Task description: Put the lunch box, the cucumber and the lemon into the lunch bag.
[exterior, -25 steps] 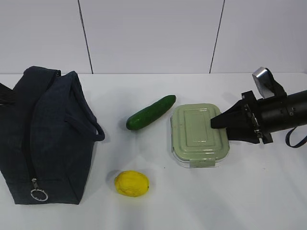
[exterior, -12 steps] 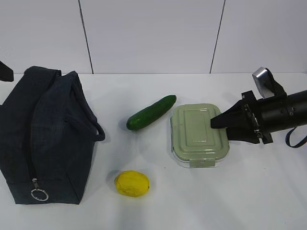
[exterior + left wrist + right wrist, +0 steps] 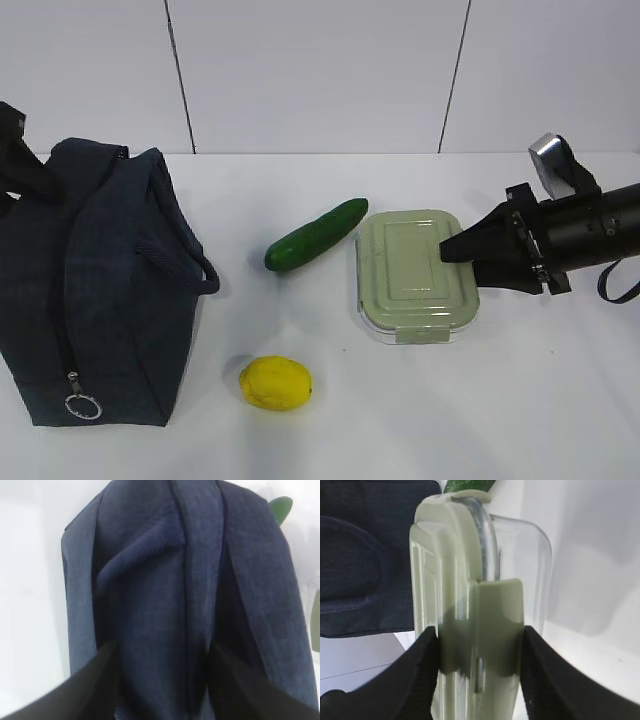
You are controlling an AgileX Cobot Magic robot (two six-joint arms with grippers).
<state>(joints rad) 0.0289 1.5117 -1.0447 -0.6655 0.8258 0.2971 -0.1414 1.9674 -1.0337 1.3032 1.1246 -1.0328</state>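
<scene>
Left to right: dark navy fabric lunch bag [image 3: 95,290], unzipped, with the left gripper [image 3: 160,680] newly arrived over its top, fingers apart astride the fabric, seemingly not yet pinching. Then small yellow lemon [image 3: 275,383] and dark green cucumber [image 3: 315,235], unmoved on the white table [image 3: 330,440]. Rightmost, glass lunch box with sage-green lid [image 3: 412,275], now tilted slightly off the table, right gripper [image 3: 479,665] clamped on its end clip; packing awaits the bag's opening.

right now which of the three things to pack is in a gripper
The lunch box: the right gripper clamps its end. The cucumber and lemon lie untouched.

Matte black right arm [image 3: 600,232] — wedge-shaped black tool [image 3: 462,250], silver wrist block [image 3: 553,160], looping black cable [image 3: 618,285].
</scene>
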